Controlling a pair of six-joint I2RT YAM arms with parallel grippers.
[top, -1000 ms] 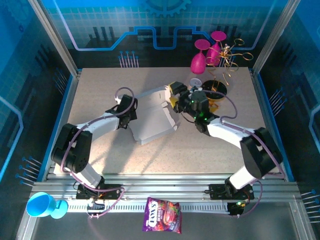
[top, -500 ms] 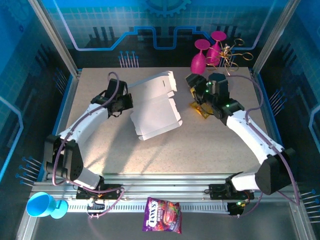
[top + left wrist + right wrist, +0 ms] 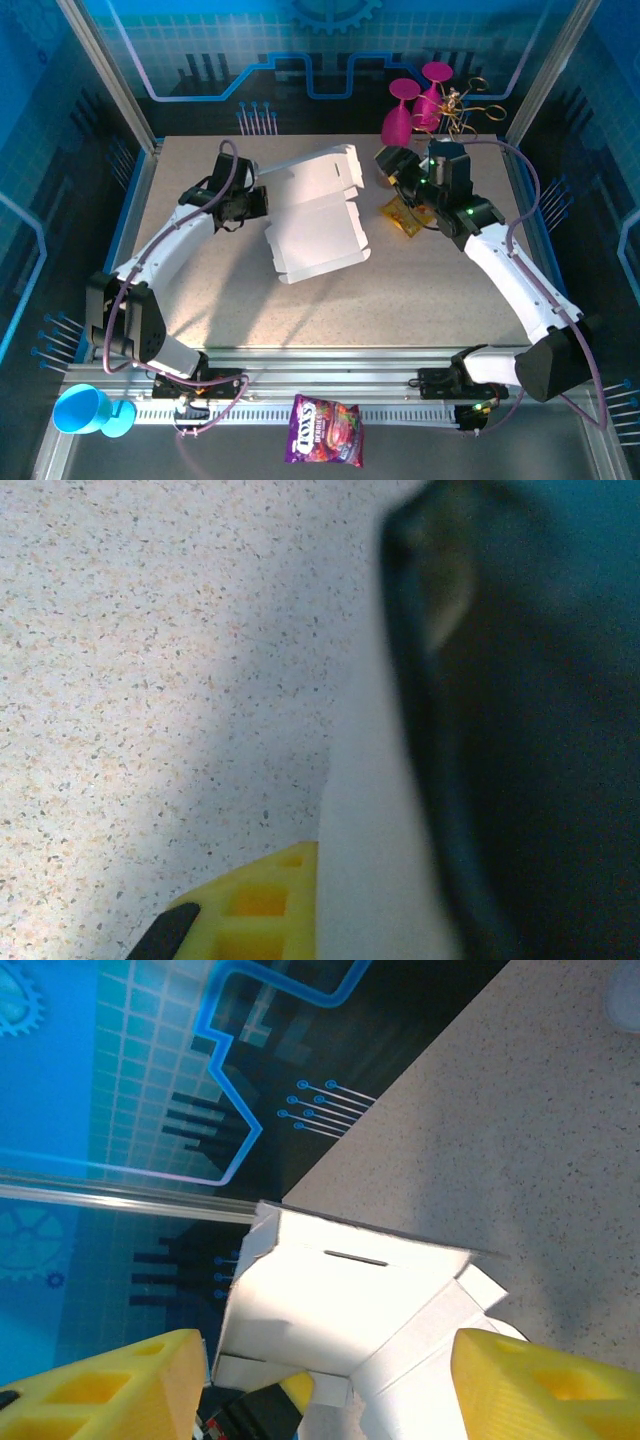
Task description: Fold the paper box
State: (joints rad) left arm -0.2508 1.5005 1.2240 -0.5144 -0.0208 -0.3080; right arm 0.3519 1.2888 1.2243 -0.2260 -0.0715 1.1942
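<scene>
Left arm (image 3: 168,242) outstretched, jaws pinched; right arm (image 3: 510,272) outstretched, jaws spread.

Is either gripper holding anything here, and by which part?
The left gripper pinches the white thin-cardboard paper box at its left edge; the right gripper is open, empty.

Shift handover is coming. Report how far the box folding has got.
Done: the paper box is partly formed, its rear panel raised off the table. In hand: the left gripper is shut on the box's left edge; the right gripper hangs open beside it. Left: side flaps and tabs stand untucked, so closing remains.
</scene>
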